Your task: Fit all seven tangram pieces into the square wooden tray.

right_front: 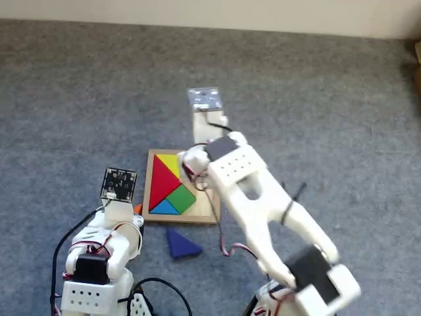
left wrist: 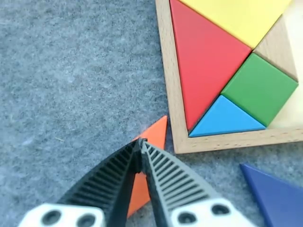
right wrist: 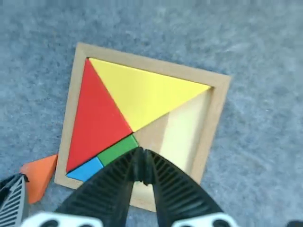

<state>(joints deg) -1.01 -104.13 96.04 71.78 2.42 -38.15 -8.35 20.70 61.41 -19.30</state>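
Tray (right_front: pixel 148 187) (left wrist: pixel 165 71) (right wrist: pixel 215 127), square and wooden, lies flat on the grey counter (right_front: pixel 316 99) w/ 5 pieces in it. Red triangle (right_front: pixel 160 181) (left wrist: pixel 203 66) (right wrist: pixel 97 118) runs along 1 side and yellow triangle (right_front: pixel 170 163) (left wrist: pixel 241 14) (right wrist: pixel 142 90) along the adjoining side, the 2 meeting on a diagonal. Green square (right_front: pixel 181 195) (left wrist: pixel 259 87) (right wrist: pixel 116 149) touches the red triangle's slanted edge. Light blue triangle (right_front: pixel 164 207) (left wrist: pixel 225 120) (right wrist: pixel 87 169) fills the corner btwn red triangle, green square & rim. Plain wood triangle lies btwn yellow triangle & green square. Rest of the tray floor is bare wood.

2 pieces lie outside, both on the counter. Orange piece (right_front: pixel 137 208) (left wrist: pixel 156 135) (right wrist: pixel 38 175) is just beside the tray corner nearest the light blue triangle; can't tell if it touches the rim. Dark blue triangle (right_front: pixel 181 243) (left wrist: pixel 279 194) is near the same edge, apart from the tray.

Left tool (left wrist: pixel 141 144) is closed, tips meeting, directly over the orange piece, which shows beyond the tips & in the slit behind them. Can't tell if the tips press on it; nothing is gripped.

Right tool (right wrist: pixel 140 163) is also closed, tips together, above the tray by the green square's edge where the plain wood triangle begins. It holds nothing.
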